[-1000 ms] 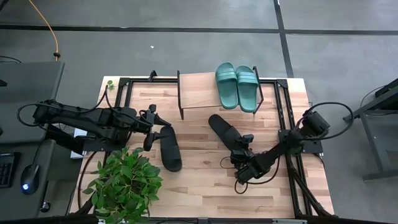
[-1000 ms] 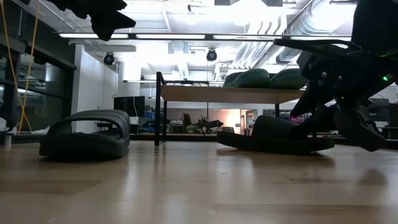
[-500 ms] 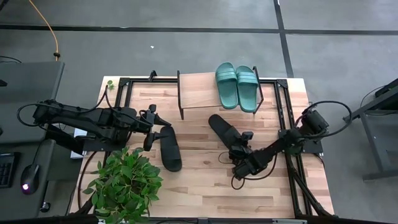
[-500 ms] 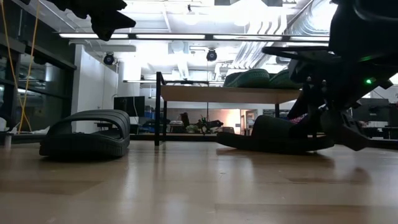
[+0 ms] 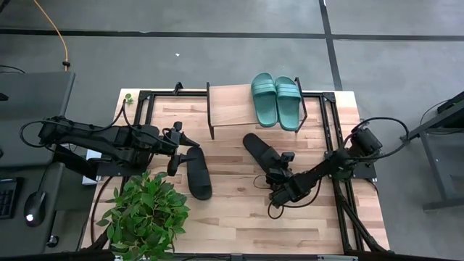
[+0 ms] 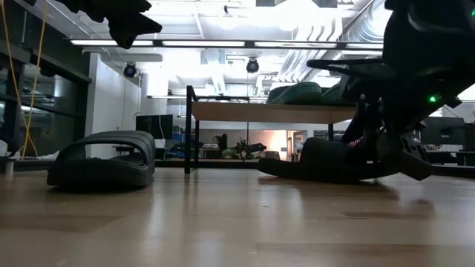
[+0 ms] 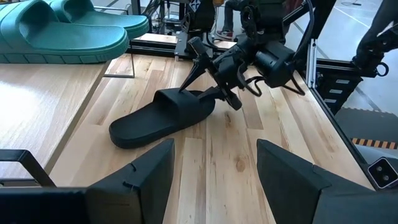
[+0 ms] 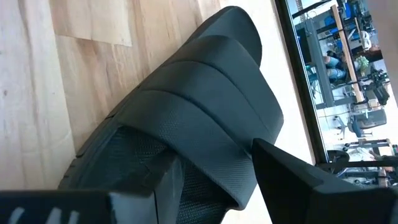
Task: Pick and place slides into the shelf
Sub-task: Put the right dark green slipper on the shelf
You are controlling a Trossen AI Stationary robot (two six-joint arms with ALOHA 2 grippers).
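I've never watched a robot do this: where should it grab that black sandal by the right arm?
Probably by the wide strap of the black slide. It arches clear of the sole, so one finger can slip beneath. The right gripper sits at the strap's open toe side, fingers apart, which looks like the easiest way in.

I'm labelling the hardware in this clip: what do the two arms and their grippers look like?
Both arms are dark, jointed and slim, with black cables looping alongside them. The right gripper has two thin, pointed black fingers on a rounded black wrist. The left gripper has broad, flat, angular dark fingers. A small green light glows on the right arm.
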